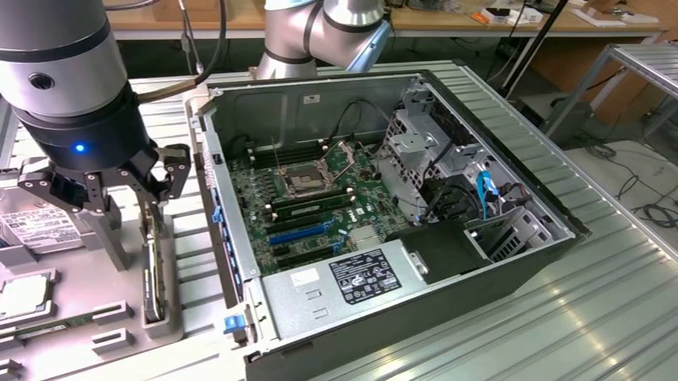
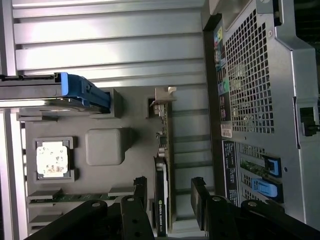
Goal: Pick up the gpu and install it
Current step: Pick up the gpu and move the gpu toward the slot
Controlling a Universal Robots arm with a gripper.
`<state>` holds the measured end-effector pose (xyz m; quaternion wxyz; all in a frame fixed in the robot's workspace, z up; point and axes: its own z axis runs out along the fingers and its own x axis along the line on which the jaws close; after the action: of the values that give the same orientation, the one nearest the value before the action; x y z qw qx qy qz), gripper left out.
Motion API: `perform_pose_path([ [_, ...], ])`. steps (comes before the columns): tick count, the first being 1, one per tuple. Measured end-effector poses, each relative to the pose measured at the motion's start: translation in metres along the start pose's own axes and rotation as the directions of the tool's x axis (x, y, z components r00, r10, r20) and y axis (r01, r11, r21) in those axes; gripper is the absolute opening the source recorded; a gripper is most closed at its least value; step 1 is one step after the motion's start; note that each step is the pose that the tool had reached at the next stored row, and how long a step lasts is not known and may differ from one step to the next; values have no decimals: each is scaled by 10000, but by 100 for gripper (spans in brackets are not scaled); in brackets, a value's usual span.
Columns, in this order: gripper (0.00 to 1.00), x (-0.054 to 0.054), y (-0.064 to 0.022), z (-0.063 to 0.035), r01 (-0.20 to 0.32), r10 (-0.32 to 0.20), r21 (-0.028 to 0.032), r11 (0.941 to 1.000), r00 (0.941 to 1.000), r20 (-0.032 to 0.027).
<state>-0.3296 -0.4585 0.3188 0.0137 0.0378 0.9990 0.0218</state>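
Gripper [image 1: 119, 197] is released, jaws partly open, holding nothing. The gpu [image 1: 156, 270] stands on its long edge in a slot of the grey parts tray [image 1: 63, 325], right under the tool. In the wrist view the gpu [image 2: 161, 200] runs straight between the two fingers [image 2: 140, 186], one on each flat face. We can't tell if either one touches it yet. The open computer case [image 1: 424, 198] is just beside the tool on its far-finger side. A hard drive [image 1: 37, 226] with a white label sits on the other side, near the tool.

Step in hand, as we judge it, is the grasp on the card. To do it well, we'd keep the card centred between the jaws and squeeze on the flat faces, not the silver end bracket [image 2: 162, 95]. We'd keep the wrist square to the slot so the card comes up without binding.

Writing: small pale print and a greenish mark sit on the card edge near the tool, too small to read. The black label [image 1: 360, 274] on the case's power supply and the stickers [image 2: 223, 85] on the case's rear are also unreadable.
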Motion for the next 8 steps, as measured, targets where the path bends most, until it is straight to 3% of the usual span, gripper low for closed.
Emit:
perform_pose_path([
  [8, 48, 7, -14, 59, 0, 0, 1, 10000, 10000, -1],
])
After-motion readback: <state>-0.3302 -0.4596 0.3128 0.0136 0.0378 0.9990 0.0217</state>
